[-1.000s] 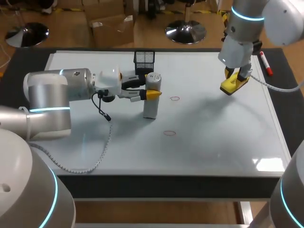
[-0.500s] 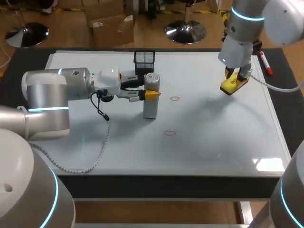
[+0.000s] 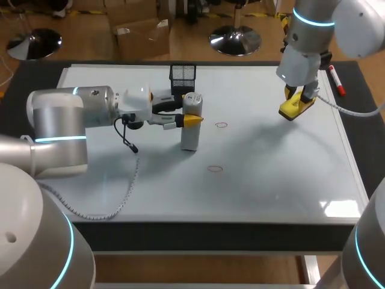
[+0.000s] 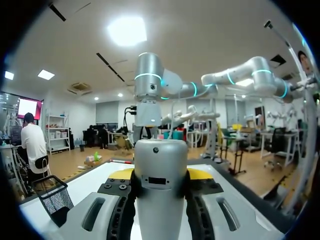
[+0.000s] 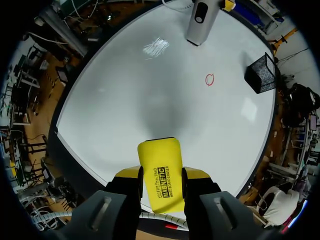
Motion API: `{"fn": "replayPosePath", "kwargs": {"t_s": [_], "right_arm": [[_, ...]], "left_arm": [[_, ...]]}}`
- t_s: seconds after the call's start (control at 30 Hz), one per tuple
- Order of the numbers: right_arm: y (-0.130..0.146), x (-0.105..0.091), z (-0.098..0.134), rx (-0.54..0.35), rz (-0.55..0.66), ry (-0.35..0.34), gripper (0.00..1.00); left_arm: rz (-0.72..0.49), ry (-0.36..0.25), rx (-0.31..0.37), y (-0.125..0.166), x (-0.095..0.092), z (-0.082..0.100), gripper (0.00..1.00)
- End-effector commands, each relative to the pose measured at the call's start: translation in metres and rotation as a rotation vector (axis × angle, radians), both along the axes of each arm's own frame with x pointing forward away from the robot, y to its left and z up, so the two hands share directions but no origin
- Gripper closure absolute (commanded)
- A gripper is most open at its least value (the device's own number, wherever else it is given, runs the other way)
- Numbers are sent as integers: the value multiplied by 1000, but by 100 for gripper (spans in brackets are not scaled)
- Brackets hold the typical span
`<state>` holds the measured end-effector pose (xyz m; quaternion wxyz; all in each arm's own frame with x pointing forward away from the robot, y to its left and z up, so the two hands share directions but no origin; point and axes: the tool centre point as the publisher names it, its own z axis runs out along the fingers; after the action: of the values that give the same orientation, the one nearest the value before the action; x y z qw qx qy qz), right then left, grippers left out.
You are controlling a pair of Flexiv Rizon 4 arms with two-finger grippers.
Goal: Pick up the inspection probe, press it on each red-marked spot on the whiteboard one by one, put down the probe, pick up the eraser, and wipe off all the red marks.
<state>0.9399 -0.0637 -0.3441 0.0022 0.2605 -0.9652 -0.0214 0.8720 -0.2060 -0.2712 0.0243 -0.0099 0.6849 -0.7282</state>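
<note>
The grey inspection probe (image 3: 191,123) stands upright on the whiteboard (image 3: 271,180), and my left gripper (image 3: 191,111) is shut on its upper part from the side. In the left wrist view the probe (image 4: 161,170) fills the gap between the yellow tips of the left gripper (image 4: 160,175). My right gripper (image 3: 296,107) hangs over the board's far right, shut on the yellow eraser (image 3: 293,108); the eraser (image 5: 160,172) juts ahead of the right gripper (image 5: 160,175). Two red marks show: one (image 3: 221,125) just right of the probe, another (image 3: 215,169) nearer the front.
A black mesh basket (image 3: 183,74) stands at the board's far edge behind the probe. A red marker (image 3: 335,80) lies off the board's far right corner. A thin cable (image 3: 129,180) trails from my left wrist across the board.
My left arm and the probe have shifted very slightly to the left. The right arm with the eraser has stayed where it was.
</note>
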Motion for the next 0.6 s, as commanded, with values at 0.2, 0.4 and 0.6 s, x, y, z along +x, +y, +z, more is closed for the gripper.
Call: {"fn": "replayPosePath", "kwargs": {"t_s": [0.2, 0.4, 0.6], "right_arm": [[0, 0, 0, -3, 1, 0, 100], [0, 0, 0, -3, 1, 0, 100], [0, 0, 0, -3, 1, 0, 100]], "left_arm": [[38, -9, -26, 22, -13, 19, 100], [95, -18, -42, 47, -23, 28, 100], [163, -32, -52, 78, -32, 38, 100]]}}
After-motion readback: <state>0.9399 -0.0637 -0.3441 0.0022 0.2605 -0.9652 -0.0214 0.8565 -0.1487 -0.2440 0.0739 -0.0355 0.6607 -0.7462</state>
